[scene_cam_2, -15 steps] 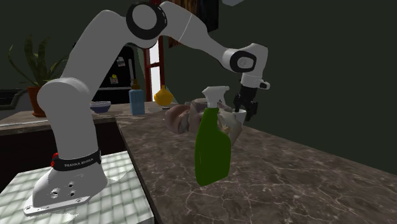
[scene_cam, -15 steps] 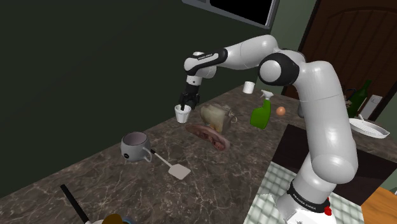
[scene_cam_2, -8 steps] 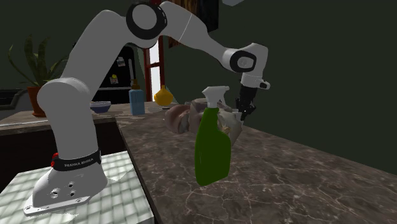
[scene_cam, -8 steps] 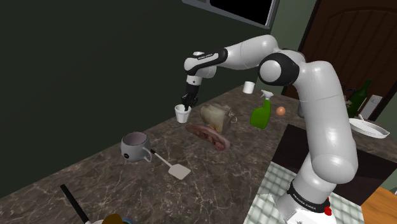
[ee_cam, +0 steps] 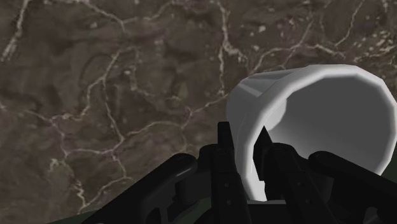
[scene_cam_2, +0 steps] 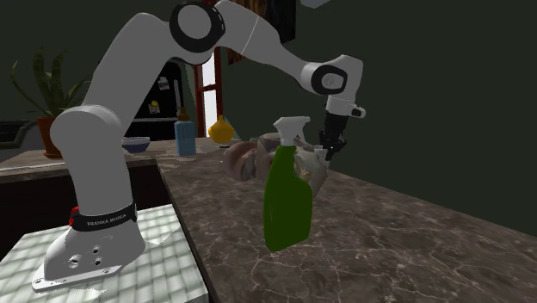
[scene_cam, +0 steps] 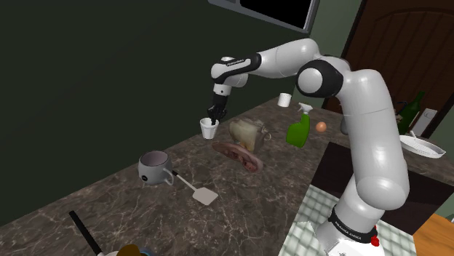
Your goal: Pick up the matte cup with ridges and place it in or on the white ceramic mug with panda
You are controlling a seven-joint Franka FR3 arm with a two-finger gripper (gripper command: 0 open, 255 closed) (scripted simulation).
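The small white cup (scene_cam: 209, 129) stands on the dark marble counter (scene_cam: 109, 196) towards the back, beside a loaf. My black gripper (scene_cam: 213, 116) comes down onto it from above. Close up, the gripper (ee_cam: 242, 137) is shut on the white cup's (ee_cam: 318, 108) wall at the rim, with one finger inside and one outside. The white mug (scene_cam: 154, 169) with a panda face on its side sits nearer the front, toward the shoulder view's left, upright and with nothing in it. From the side, the loaf hides most of the cup below my gripper (scene_cam_2: 330, 148).
A bread loaf (scene_cam: 246, 133) and a slab of meat (scene_cam: 236, 154) lie just right of the cup. A green spray bottle (scene_cam: 297, 129), an egg (scene_cam: 321, 126) and another white cup (scene_cam: 284, 100) stand further right. A spatula (scene_cam: 196, 189) lies beside the panda mug.
A second ago the fingers stood apart over the cup's rim; they have since shut on its wall. The hand has risen only slightly since.
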